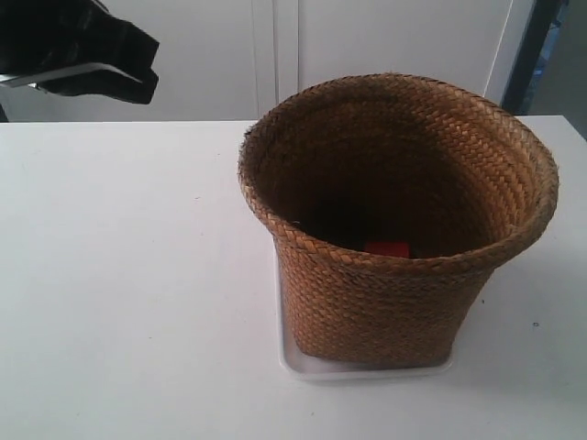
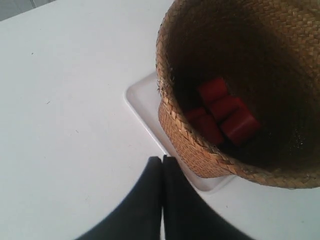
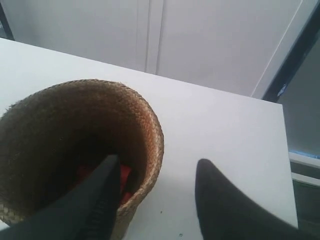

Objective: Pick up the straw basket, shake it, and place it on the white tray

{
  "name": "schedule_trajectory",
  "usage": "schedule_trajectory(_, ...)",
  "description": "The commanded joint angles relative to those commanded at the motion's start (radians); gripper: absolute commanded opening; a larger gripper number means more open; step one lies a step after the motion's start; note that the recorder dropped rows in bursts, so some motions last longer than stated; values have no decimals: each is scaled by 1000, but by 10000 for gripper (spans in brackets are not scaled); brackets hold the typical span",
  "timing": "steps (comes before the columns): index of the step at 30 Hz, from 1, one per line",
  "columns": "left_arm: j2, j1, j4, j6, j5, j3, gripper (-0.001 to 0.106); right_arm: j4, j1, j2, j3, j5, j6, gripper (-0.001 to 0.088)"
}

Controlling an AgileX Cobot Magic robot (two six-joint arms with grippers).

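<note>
The straw basket (image 1: pixel 385 302) stands upright on the white tray (image 1: pixel 367 370), whose rim shows under its base. Several red blocks (image 2: pixel 225 112) lie in its dark bottom. My left gripper (image 2: pixel 162 159) is shut with nothing in it, hovering over the table beside the tray's corner (image 2: pixel 145 100) and the basket's wall (image 2: pixel 200 145). My right gripper (image 3: pixel 157 160) is open and high over the basket's rim (image 3: pixel 150 125): one finger (image 3: pixel 100 195) is over the inside, the other (image 3: pixel 220 200) outside over the table. It does not touch the basket.
The white table (image 1: pixel 128 275) extends around the tray. The arm at the exterior view's left (image 1: pixel 92 60) shows as a dark shape at the back corner. A white wall with panel seams (image 1: pixel 275 55) stands behind the table.
</note>
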Motion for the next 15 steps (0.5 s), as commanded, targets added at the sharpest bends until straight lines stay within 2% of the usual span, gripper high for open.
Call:
schedule_trajectory(3,-19,19,69,27,11,0,11,0,0,0,0,0,0,445)
schedule_trajectory(5,-73,60,68,27,35,0,11,-2,0,0,0,0,0,445)
schedule_trajectory(6,-128,107,56,27,31,15,11,0,0,0,0,0,0,445)
schedule_trajectory(8,-221,194,13,27,-65,78,11,0,0,0,0,0,0,445)
schedule_trajectory(9,-276,258,-26,27,-183,148,11,0,0,0,0,0,0,445)
schedule_trajectory(10,-320,293,-48,27,-255,194,11,0,0,-2,0,0,0,445)
schedule_trajectory(11,-388,354,-90,27,-303,281,11,0,0,-2,0,0,0,445)
schedule_trajectory(13,-490,451,-165,27,-312,420,11,0,0,-2,0,0,0,445)
schedule_trajectory(15,-549,514,-183,29,-317,526,11,0,0,-2,0,0,0,445)
